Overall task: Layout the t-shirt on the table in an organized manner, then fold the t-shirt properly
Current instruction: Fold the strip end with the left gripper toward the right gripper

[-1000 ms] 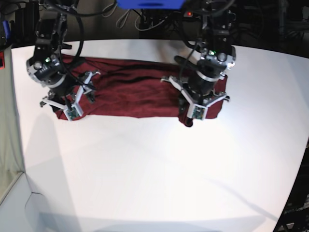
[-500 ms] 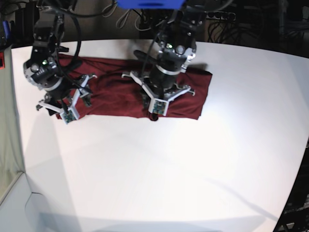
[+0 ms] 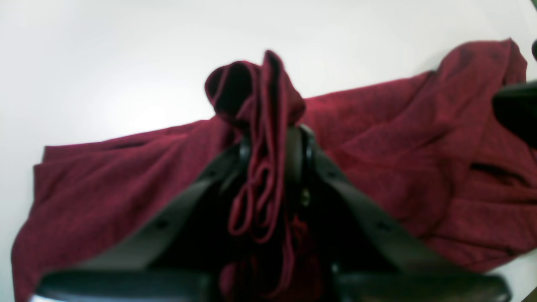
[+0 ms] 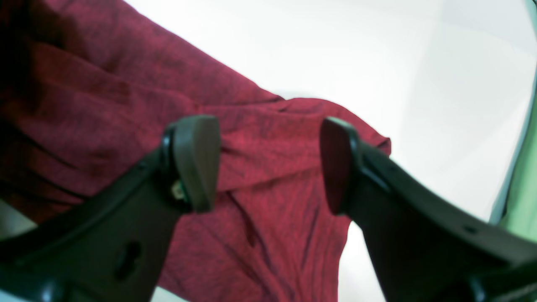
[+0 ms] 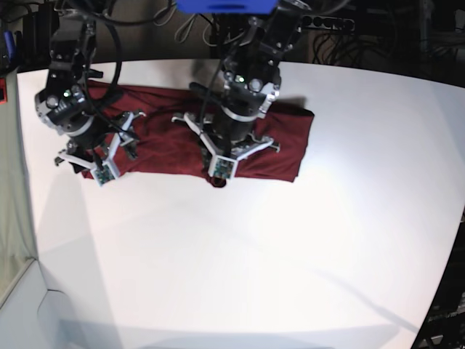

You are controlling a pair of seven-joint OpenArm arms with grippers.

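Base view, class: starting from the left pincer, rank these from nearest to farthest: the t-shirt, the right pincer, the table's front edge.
1. t-shirt: gripped in the left pincer.
2. right pincer: toward the picture's left, over the shirt's end.
3. table front edge: bottom of the picture.

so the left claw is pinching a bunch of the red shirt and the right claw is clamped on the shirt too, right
Not quite. The left claw is pinching a bunch of the red shirt, as the left wrist view shows. The right claw is not clamped on it, though: in the right wrist view its fingers stand wide apart above the cloth, holding nothing.
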